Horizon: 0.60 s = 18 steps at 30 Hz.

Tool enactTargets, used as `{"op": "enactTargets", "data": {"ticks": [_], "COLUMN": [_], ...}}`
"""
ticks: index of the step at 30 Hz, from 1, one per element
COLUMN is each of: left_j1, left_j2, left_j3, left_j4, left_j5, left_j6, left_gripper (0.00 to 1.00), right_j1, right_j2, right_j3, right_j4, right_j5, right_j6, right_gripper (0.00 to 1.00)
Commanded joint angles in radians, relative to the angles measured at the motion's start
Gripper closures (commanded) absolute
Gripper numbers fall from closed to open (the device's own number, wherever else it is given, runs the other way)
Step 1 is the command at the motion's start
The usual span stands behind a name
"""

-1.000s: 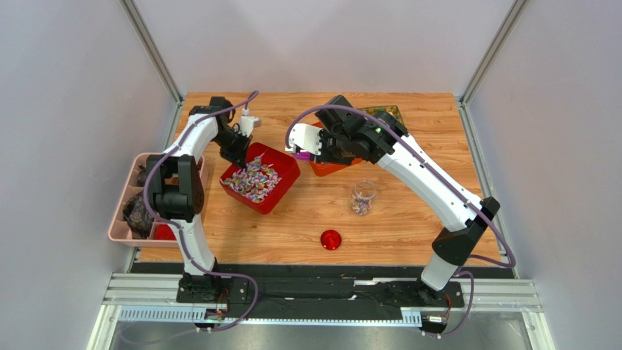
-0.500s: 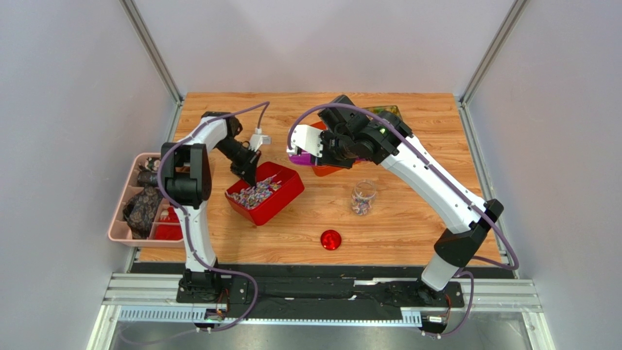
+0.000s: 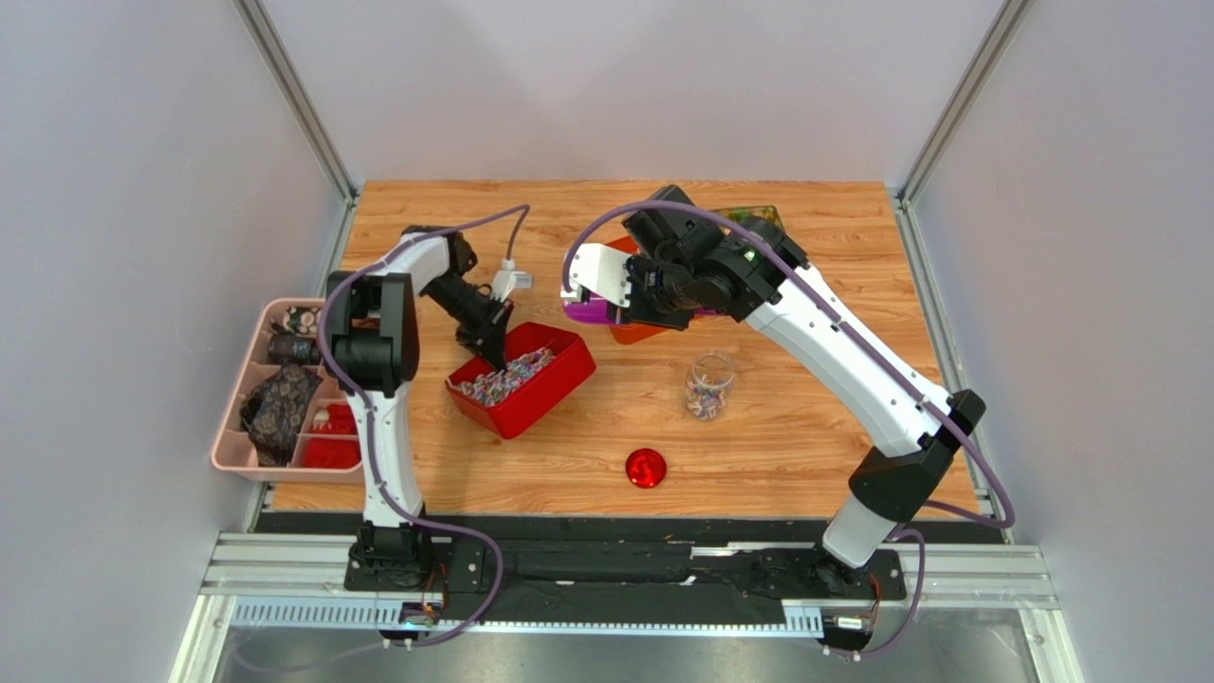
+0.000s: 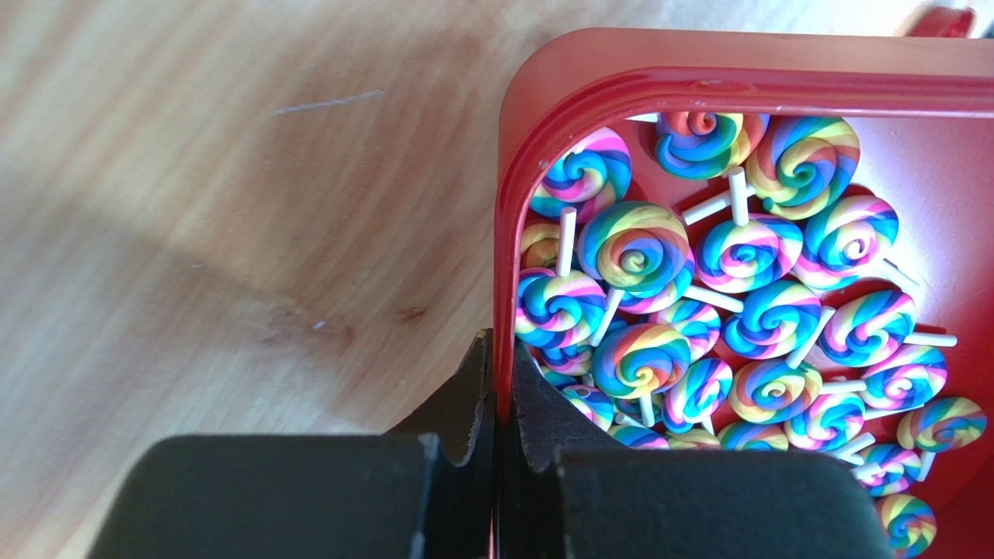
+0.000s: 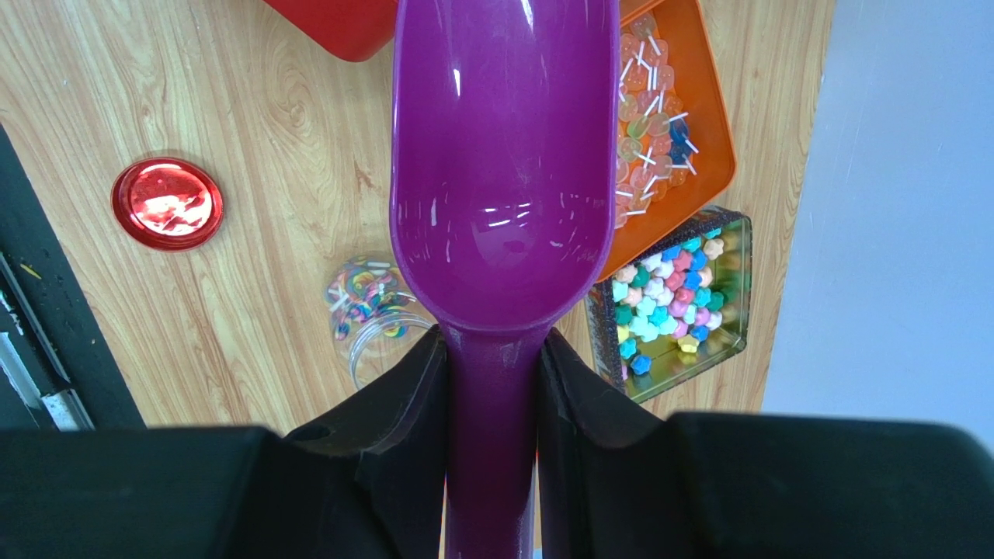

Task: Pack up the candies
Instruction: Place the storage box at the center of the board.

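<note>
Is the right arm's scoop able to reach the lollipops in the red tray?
Probably yes: the purple scoop hangs close by the open red tray; the left gripper pinches only its rim.

Pairs white tubular links with black joint housings on the left arm [image 3: 382,456] and right arm [image 3: 841,349] alike. Runs a lilac cable [image 3: 613,215] along each, looping loose at wrist and base. Shows a tiny green light [image 3: 741,256] on the right's black wrist block. Ends, at left gripper [image 4: 502,402] and right gripper [image 5: 492,384], in matte black, wedge-shaped fingers, with fine teeth along the left's inner edges.
</note>
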<state>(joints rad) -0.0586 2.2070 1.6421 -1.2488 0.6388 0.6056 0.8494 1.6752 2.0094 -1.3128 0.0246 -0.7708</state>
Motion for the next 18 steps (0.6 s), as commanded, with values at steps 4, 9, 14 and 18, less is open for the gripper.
{"op": "enactTargets", "data": {"ticks": [4,9,14,18], "left_j1": [-0.006,-0.007,-0.029,-0.056], "left_j2": [-0.193,-0.266,-0.234,-0.141], "left_j3": [-0.016,-0.074,-0.119,-0.119], "left_j4": [0.161,0.382,0.512,0.516], "left_j5": [-0.148,-0.339,-0.536,-0.628], "left_j6": [-0.179,-0.299,-0.369,-0.365], "left_gripper": [1.0,1.0,1.0,1.0], "right_j1": [-0.006,-0.001,-0.001,0.011], "right_j2": [-0.054,-0.057,-0.057,-0.06], "right_j3": [-0.003,-0.03,-0.075,-0.123], "right_j4": [0.038,0.093,0.164,0.227], "right_j5": [-0.011,-0.002,0.017,0.044], "right_j6": [0.018,0.036,0.05,0.061], "right_gripper": [1.0,1.0,1.0,1.0]}}
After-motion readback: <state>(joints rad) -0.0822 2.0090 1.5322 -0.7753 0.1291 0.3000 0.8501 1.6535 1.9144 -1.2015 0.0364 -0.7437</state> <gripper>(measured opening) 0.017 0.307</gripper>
